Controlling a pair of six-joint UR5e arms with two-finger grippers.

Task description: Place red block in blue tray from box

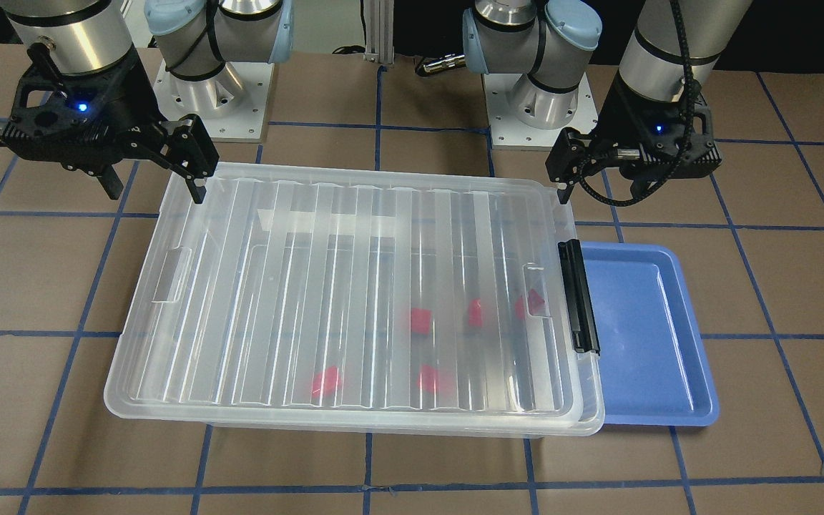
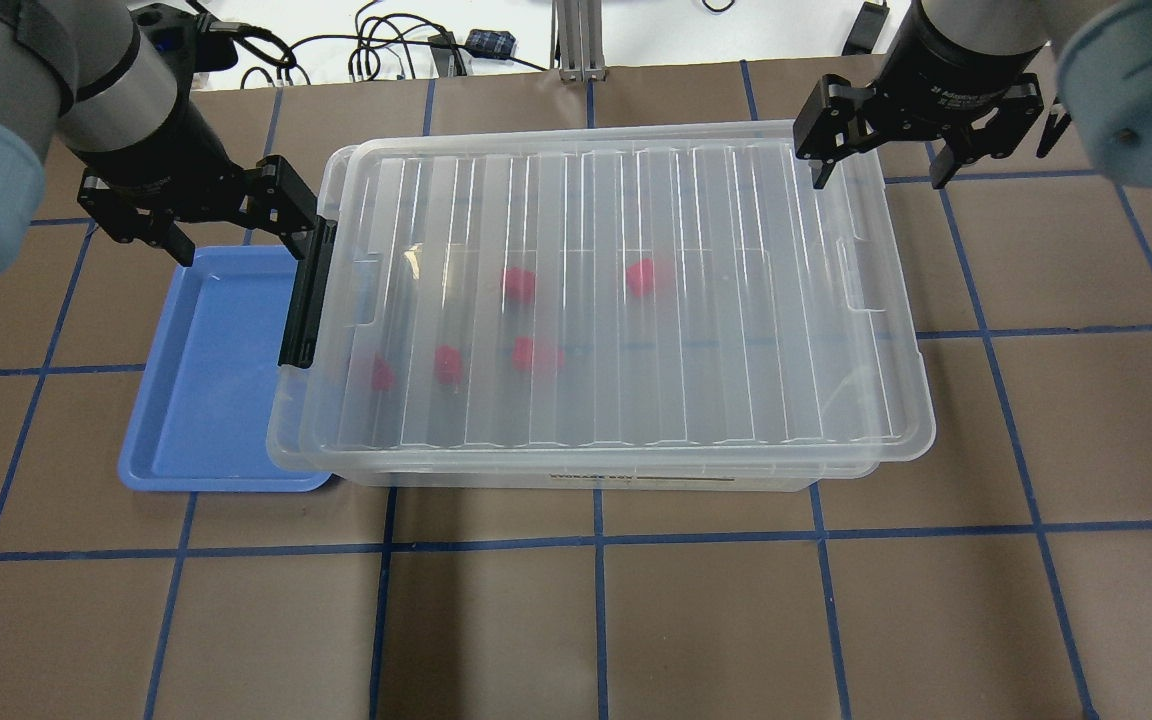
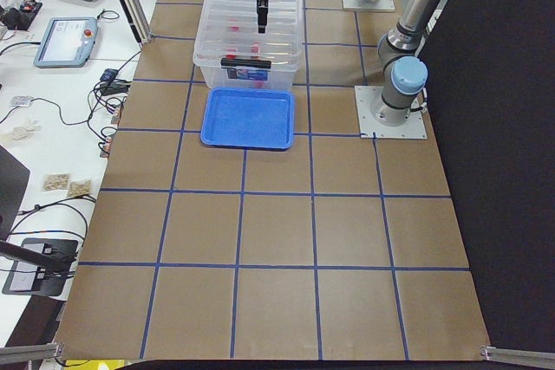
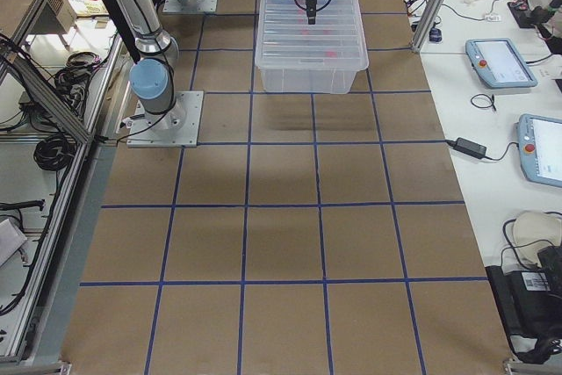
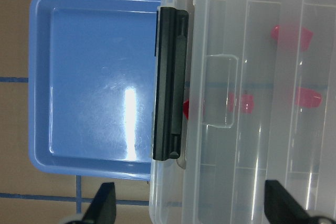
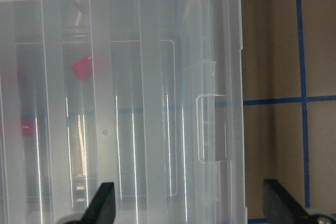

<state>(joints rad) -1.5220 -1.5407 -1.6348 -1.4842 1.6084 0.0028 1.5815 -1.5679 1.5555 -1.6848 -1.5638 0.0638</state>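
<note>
The box (image 2: 736,300) is a clear bin with its ribbed lid on and a black latch bar (image 2: 306,290) at one short end. Several red blocks (image 2: 518,283) show blurred through the lid (image 1: 420,320). The blue tray (image 2: 206,380) lies empty on the table against the latch end, partly under the bin's rim. My left gripper (image 2: 241,235) is open and empty above the latch end's far corner; its wrist view shows latch (image 5: 170,82) and tray (image 5: 94,77). My right gripper (image 2: 878,165) is open and empty above the bin's opposite far corner (image 6: 231,3).
The brown table has blue grid lines. The two arm bases (image 1: 212,93) stand close behind the bin. Cables (image 2: 386,50) lie past the table's far edge. Tablets (image 3: 65,41) and benches stand beside the table in the side views.
</note>
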